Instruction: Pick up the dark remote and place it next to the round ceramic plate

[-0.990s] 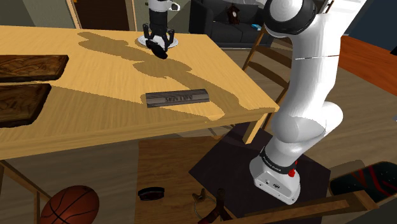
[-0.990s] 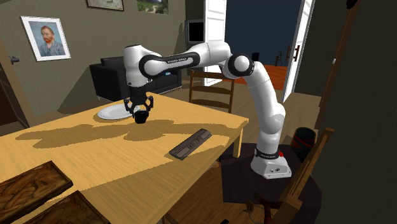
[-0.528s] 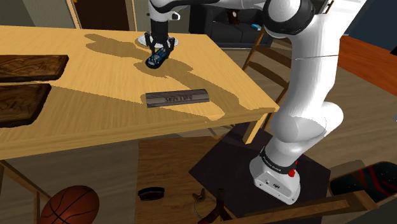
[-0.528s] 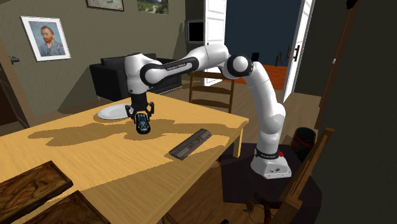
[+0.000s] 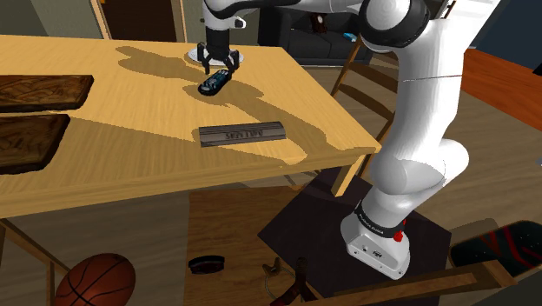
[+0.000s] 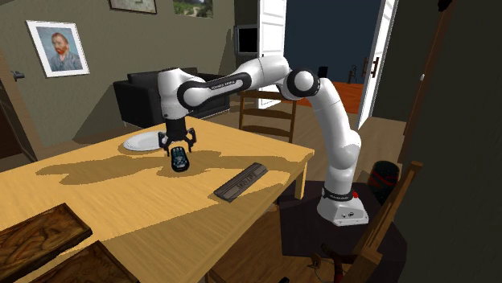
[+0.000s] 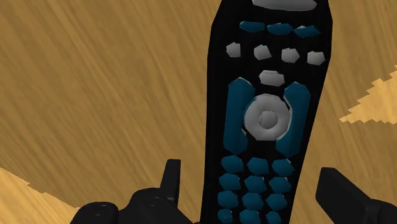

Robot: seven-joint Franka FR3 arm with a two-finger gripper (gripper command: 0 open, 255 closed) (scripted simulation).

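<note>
The dark remote (image 5: 214, 83) with blue and grey buttons lies flat on the wooden table (image 5: 130, 165), a short way in front of the round white plate (image 5: 193, 55). My gripper (image 5: 217, 69) hangs straight above the remote, fingers pointing down. In the wrist view the remote (image 7: 264, 114) runs between the two black fingers (image 7: 170, 181), and a gap shows on each side of it, so the gripper (image 7: 254, 191) is open and nothing is held. From the second exterior view the remote (image 6: 178, 161) rests just right of the plate (image 6: 141, 143), under the gripper (image 6: 177, 149).
A long grey bar-shaped device (image 5: 241, 134) lies nearer the table's front edge. Two dark wooden boards (image 5: 35, 91) sit at the shoulder view's left. A wooden chair (image 5: 356, 78) stands beside the table; a basketball (image 5: 95, 280) lies on the floor.
The gripper carried the remote from over the plate down to the table beside it, then its fingers spread apart and let go; the remote now rests on the wood.
</note>
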